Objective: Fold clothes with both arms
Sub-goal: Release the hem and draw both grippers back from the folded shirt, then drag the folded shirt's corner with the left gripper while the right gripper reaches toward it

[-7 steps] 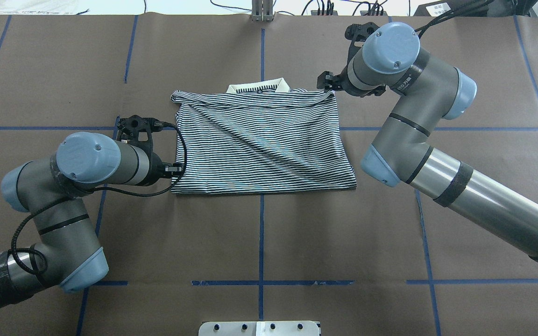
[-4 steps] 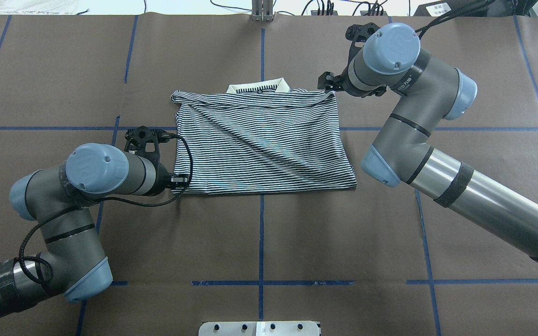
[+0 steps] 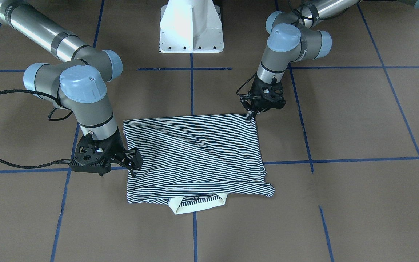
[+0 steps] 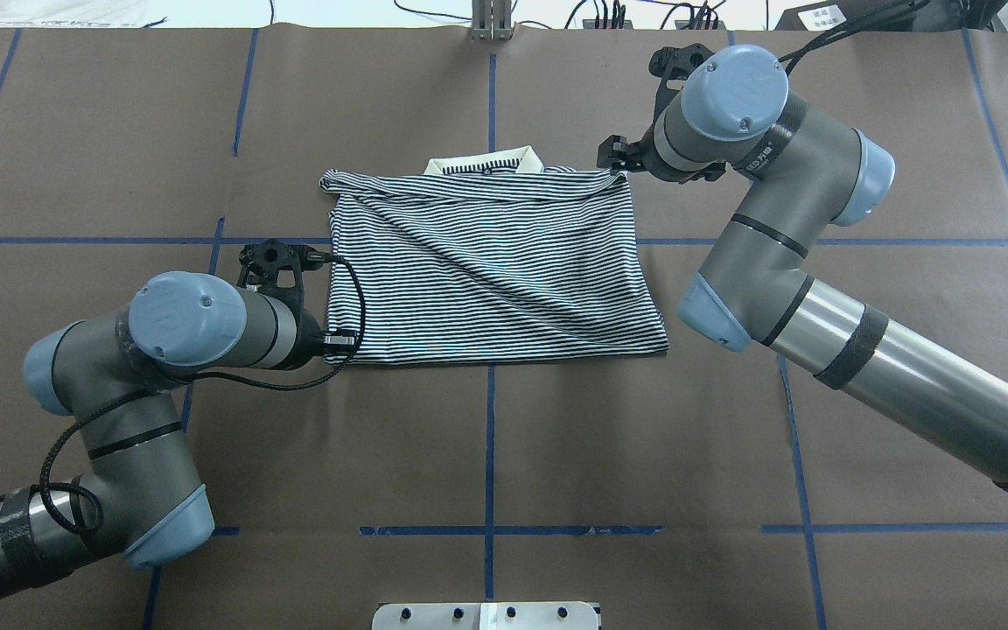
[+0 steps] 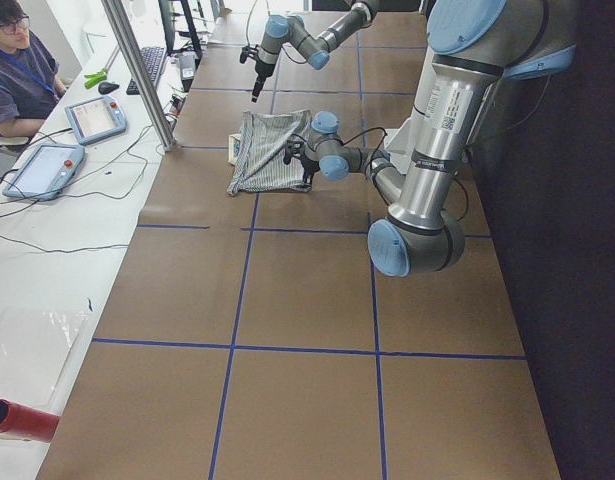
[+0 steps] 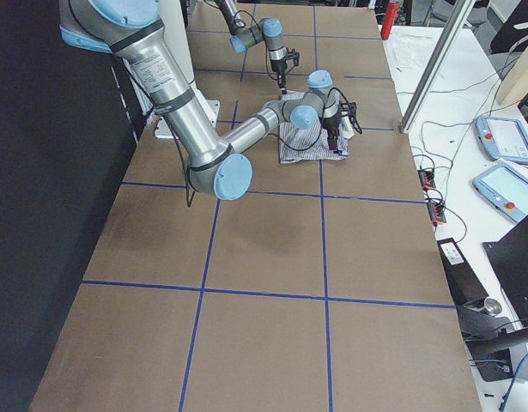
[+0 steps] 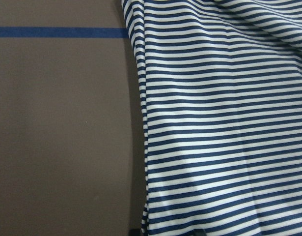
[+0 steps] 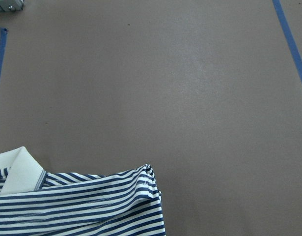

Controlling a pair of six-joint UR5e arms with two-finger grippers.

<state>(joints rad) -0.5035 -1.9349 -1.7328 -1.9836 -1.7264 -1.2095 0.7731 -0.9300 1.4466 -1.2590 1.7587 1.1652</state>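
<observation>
Brown table point(image 4: 644, 437) with blue tape grid point(image 4: 513, 530), white desk point(image 5: 47, 260) alongside.

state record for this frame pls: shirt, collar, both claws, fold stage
shirt: striped polo, folded to a rough rectangle, flat on the table, diagonal wrinkles
collar: cream, pokes out at the far edge
left claw: at the shirt's near left corner; open or shut, cannot tell
right claw: at the shirt's far right corner, by the collar end; cannot tell
fold stage: sleeves out of sight, corners not lifted
</observation>
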